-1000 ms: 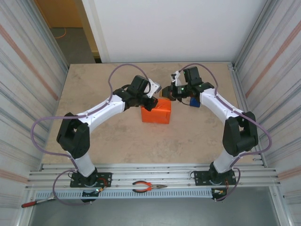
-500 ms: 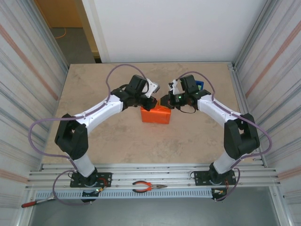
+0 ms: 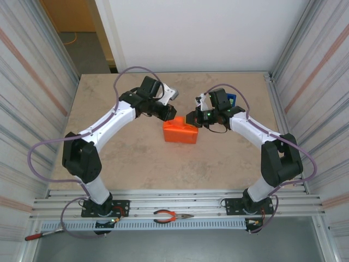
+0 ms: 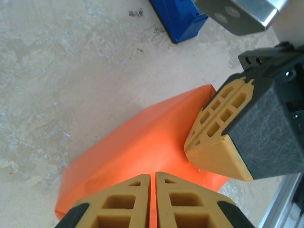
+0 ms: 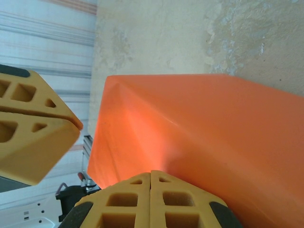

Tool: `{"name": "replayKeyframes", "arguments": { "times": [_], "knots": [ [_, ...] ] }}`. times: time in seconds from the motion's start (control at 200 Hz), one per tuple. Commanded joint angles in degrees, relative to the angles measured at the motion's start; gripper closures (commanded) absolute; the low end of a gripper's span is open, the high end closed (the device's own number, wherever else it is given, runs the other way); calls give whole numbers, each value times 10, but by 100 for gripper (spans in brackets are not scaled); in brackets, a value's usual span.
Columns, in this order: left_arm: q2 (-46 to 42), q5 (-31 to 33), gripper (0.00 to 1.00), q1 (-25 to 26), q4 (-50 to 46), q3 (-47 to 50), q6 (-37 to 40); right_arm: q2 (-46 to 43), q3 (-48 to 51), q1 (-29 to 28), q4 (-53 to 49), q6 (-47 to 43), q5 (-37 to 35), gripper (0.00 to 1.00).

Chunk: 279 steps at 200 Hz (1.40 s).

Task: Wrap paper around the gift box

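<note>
Smooth orange paper [image 4: 142, 142] — blocky, softly creased.

Bright, even overhead light is filling the top view, casting only faint soft shadows on the beige stone-look tabletop [image 3: 136, 158], and the ribbed silvery metal side walls [image 3: 32, 82] are splaying outward at the frame edges. In both wrist views the thin bright orange paper wrapping [image 4: 142, 147] is glowing oversaturated, its close surface reading soft, with a paler hot patch mid-face.

Left gripper [image 4: 153, 178] closed, seemingly above paper [image 4: 135, 145]
</note>
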<state>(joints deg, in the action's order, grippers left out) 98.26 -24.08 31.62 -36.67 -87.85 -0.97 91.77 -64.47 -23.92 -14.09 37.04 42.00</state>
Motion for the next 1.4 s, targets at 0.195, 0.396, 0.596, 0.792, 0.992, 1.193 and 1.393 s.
{"name": "replayKeyframes", "arguments": {
  "times": [0.195, 0.396, 0.596, 0.792, 0.992, 1.193, 1.393],
  "knots": [
    [2, -33, 91, 12, -26, 11, 32, 11, 23, -5, -41, -3, -22, 100],
    [2, -28, 93, 21, -32, 27, 43, 13, 19, -4, -42, -3, -22, 100],
    [4, -12, 95, 23, -43, 37, 48, 17, 9, -2, -44, -2, -20, 100],
    [15, -6, 96, 25, -53, 41, 55, 24, -20, 4, -52, -3, -11, 100],
    [28, -5, 98, 28, -56, 44, 59, 13, -68, 11, -58, 2, -9, 100],
    [29, -8, 99, 28, -52, 49, 56, -5, -71, 0, -57, 11, -15, 100],
    [30, -8, 100, 27, -47, 53, 55, -15, -33, -19, -42, 22, -23, 100]
  ]
}}
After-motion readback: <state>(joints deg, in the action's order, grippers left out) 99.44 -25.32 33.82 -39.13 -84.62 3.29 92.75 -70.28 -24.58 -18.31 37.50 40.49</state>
